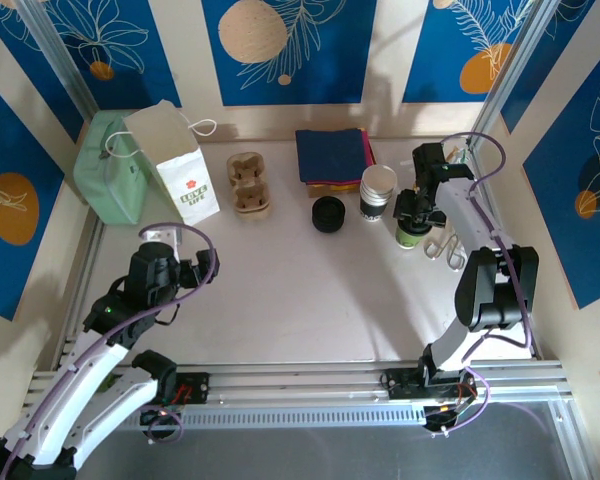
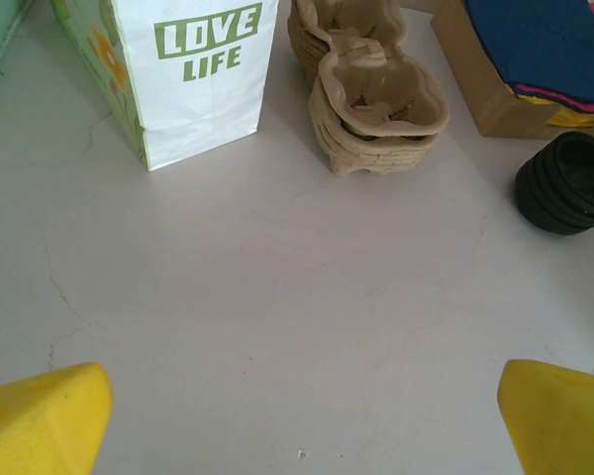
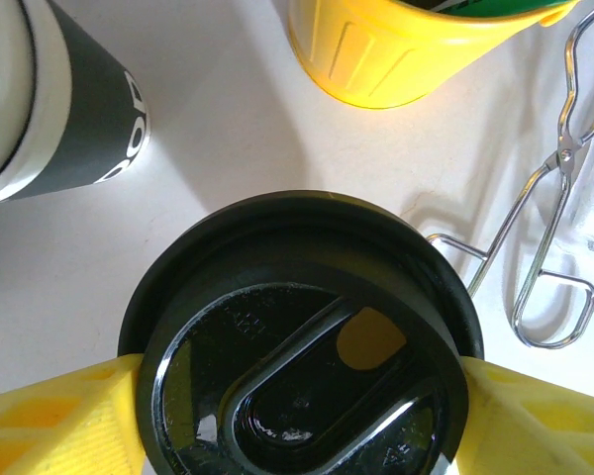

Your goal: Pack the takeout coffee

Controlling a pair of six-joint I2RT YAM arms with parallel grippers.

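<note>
The fixed top camera looks down from high behind the near edge, far enough back to take in the whole tabletop (image 1: 300, 290). The left wrist camera sits well above the table, facing the back, and shares with the top view the white bag (image 2: 198, 79), pulp carriers (image 2: 376, 109) and stack of black lids (image 2: 569, 183). The right wrist camera looks steeply down, very close, on the takeout coffee (image 3: 302, 346) (its lid spans over half the width), sharing that and the wire tongs (image 3: 549, 247) with the top view.

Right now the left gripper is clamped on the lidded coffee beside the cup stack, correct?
No, it is the right gripper that clamps the takeout coffee beside the cup stack, as the right wrist view shows. The left gripper hangs open over bare table.
</note>
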